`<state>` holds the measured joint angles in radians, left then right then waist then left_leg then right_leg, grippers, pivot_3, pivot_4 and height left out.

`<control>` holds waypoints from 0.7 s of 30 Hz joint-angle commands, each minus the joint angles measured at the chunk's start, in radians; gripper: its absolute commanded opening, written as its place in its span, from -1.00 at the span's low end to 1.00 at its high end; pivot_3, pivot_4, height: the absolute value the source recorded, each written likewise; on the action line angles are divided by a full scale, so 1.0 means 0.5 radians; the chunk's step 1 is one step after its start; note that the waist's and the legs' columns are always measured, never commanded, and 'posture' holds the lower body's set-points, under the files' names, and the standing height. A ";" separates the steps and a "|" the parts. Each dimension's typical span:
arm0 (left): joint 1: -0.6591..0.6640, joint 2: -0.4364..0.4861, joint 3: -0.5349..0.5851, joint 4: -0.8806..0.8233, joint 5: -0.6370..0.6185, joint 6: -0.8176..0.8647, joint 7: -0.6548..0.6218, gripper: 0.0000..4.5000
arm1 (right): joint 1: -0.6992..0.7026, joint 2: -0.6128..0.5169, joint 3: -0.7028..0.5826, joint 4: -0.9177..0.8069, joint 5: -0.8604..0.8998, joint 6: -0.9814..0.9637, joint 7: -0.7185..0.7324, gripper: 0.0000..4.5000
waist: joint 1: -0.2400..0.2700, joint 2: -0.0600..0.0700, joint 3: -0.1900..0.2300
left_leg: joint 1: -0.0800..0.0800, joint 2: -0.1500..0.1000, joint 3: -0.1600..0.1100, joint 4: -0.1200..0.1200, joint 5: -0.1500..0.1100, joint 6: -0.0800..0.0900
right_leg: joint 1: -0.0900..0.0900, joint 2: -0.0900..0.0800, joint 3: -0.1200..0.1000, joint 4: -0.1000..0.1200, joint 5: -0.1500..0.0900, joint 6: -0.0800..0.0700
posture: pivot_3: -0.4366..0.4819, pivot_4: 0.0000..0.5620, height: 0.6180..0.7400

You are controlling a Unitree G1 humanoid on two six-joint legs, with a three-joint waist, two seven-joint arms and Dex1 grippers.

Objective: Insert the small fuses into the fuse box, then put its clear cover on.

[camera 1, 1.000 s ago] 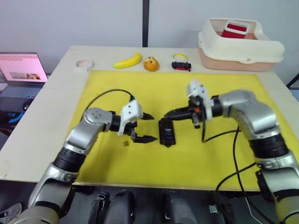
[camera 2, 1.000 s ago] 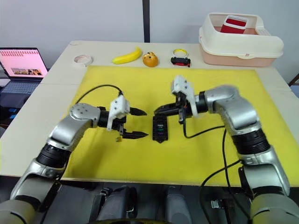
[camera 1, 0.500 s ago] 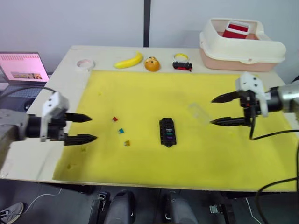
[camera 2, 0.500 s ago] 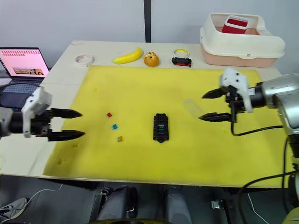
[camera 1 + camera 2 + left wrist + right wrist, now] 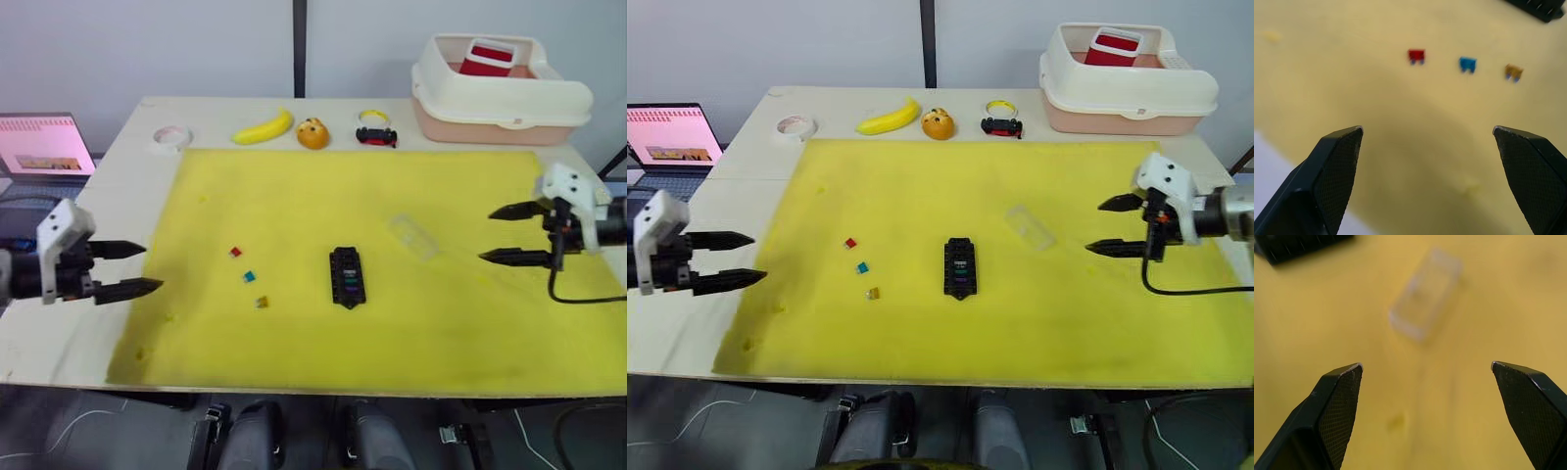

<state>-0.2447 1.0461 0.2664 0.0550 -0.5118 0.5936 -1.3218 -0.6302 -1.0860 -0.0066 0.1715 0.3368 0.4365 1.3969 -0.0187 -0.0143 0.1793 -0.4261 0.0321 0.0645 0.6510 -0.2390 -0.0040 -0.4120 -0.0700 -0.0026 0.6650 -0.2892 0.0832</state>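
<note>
At mat centre lies the fuse box (image 5: 348,277), three small fuses (image 5: 247,277) loose at its nine o'clock and the clear cover (image 5: 412,236) at its two o'clock. Left gripper (image 5: 129,268) and right gripper (image 5: 511,234) hang released and empty at nine and three. Fuse insertion looks unfinished; next, the left must reach a loose fuse.

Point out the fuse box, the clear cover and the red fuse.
fuse box (image 5: 347,277), left eye view, middle of its slotted top.
clear cover (image 5: 1424,294), right wrist view, its top face.
red fuse (image 5: 1416,55), left wrist view, its body.
</note>
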 commanded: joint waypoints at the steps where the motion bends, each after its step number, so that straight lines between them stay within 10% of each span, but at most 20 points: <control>1: -0.066 -0.038 -0.104 -0.116 -0.133 0.213 -0.012 1.00 | -0.166 0.162 -0.032 -0.358 0.222 0.291 -0.130 0.99 | -0.002 0.000 0.000 | 0.000 0.000 0.000 0.000 0.000 0.000 | 0.000 0.002 0.000 0.000 0.001 0.001 | -0.05 -0.47 1.00; 17: -0.235 -0.438 -0.512 -0.278 -0.467 1.087 0.351 1.00 | -0.136 0.409 0.097 -1.080 0.528 0.809 -0.448 0.99 | 0.015 -0.003 0.000 | -0.002 0.000 -0.012 0.007 0.000 0.000 | 0.007 0.011 -0.002 0.000 0.001 0.002 | -0.05 -0.47 1.00; 21: -0.326 -0.474 -0.508 -0.152 -0.516 1.204 0.358 0.20 | -0.107 0.388 0.119 -1.099 0.501 0.794 -0.457 1.00 | 0.014 -0.003 0.000 | -0.001 0.000 -0.013 0.006 0.000 0.000 | 0.007 0.012 -0.003 0.000 0.001 0.002 | -0.05 -0.47 1.00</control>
<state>-0.3901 0.8094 0.0062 -0.0305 -0.7433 1.1686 -1.1459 -0.6820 -0.8800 0.0648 -0.3566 0.5844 0.8441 1.1714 -0.0117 -0.0156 0.1794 -0.4268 0.0323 0.0577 0.6540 -0.2388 -0.0039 -0.4086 -0.0639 -0.0041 0.6650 -0.2888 0.0840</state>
